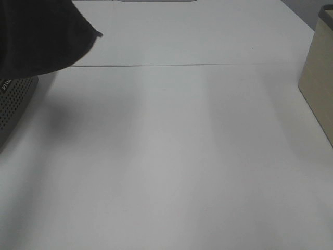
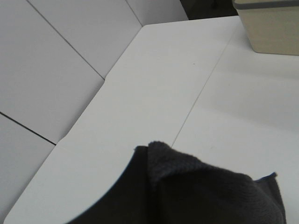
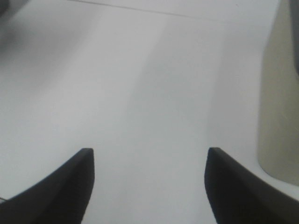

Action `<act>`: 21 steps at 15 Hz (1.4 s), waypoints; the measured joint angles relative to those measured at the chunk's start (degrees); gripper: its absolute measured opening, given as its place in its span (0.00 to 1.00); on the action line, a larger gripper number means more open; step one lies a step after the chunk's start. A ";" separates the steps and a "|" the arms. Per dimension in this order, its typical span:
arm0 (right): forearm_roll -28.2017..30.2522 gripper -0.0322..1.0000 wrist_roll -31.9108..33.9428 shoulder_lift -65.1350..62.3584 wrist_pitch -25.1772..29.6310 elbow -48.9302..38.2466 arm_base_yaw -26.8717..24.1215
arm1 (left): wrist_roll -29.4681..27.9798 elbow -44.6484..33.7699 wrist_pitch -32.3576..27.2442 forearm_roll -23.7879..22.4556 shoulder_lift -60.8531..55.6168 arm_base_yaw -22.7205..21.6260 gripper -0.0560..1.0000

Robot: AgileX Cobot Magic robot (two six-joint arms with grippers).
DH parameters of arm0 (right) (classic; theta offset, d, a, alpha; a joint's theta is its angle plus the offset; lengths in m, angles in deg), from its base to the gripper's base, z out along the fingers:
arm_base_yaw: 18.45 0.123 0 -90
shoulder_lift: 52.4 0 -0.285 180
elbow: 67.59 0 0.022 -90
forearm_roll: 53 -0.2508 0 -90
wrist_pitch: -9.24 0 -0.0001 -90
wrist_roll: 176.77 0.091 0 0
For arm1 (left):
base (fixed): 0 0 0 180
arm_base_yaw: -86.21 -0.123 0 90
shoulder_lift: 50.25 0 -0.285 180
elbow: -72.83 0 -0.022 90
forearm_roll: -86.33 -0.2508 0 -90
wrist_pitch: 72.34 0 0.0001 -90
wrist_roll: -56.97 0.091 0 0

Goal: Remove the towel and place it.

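The dark towel hangs bunched at the far left of the exterior high view, raised above the white table. In the left wrist view the towel fills the near edge and hides my left gripper's fingers; the cloth sits bunched right where the jaws are, so the gripper looks shut on it. My right gripper hovers open over bare tabletop, with its two dark fingertips wide apart and nothing between them. Neither gripper itself shows in the exterior high view.
A grey perforated container sits at the left edge under the towel. A beige bin stands at the right edge, also seen as the beige bin and close beside my right gripper as the beige bin. A seam crosses the table.
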 joint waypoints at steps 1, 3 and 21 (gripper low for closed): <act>-3.04 0.67 -2.75 2.23 -1.49 0.00 0.00 | 0.17 0.00 0.46 -1.66 0.29 1.72 0.05; -21.20 0.67 -21.60 15.30 -5.73 0.00 0.00 | 0.40 0.00 3.55 -8.82 2.46 9.05 0.05; -60.56 0.80 -76.09 71.79 -2.64 21.54 16.62 | 0.80 0.00 14.21 -11.12 10.49 29.28 0.05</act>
